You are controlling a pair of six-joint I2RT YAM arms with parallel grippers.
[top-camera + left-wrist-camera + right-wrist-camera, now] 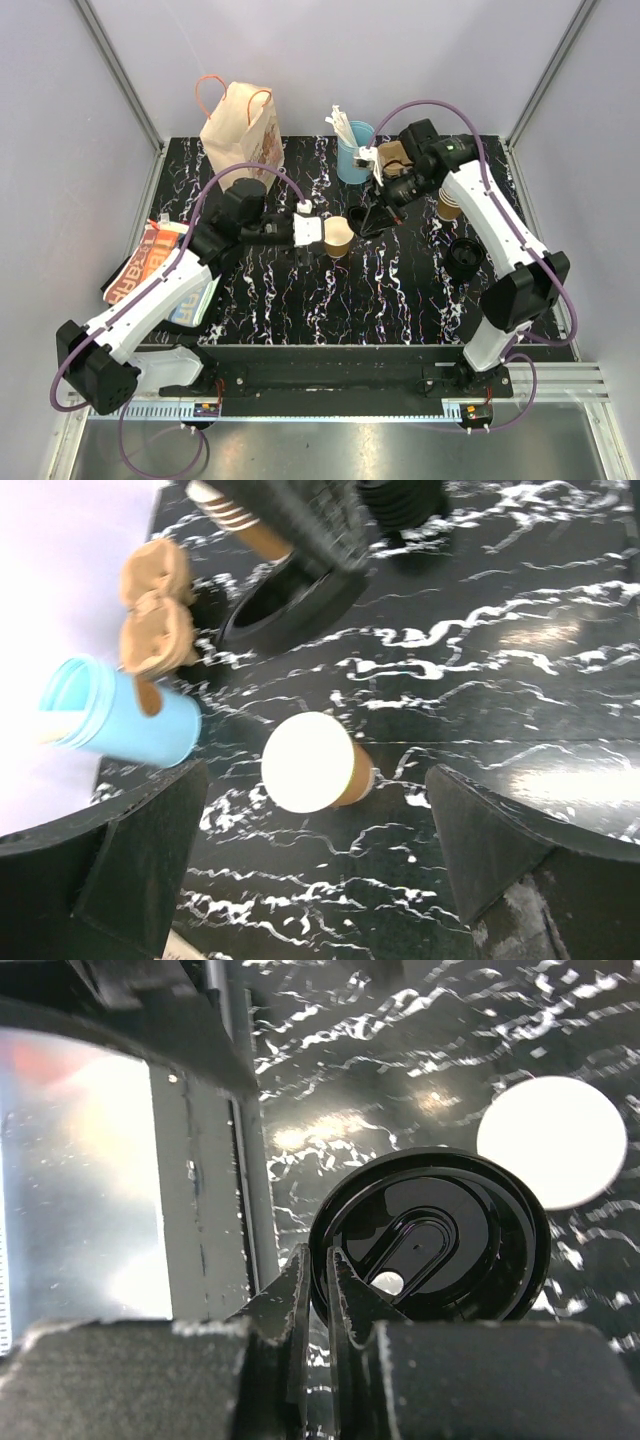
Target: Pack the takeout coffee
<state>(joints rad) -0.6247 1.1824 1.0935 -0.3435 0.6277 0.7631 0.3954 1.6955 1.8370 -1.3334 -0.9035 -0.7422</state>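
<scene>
The right claw [318,1295] is pinching the black lid [430,1235] by its rim, just right of the open kraft cup [310,765] standing on the tabletop [520,650]; the left claw [315,835] is above it, fingers spread.

Pale lilac walls [330,60]; black marbled tabletop [400,300] (white veins); glare patches, probably overhead light.

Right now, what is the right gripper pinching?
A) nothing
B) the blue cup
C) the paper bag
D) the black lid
D: the right wrist view shows the right gripper closed on the rim of the black lid.
</scene>
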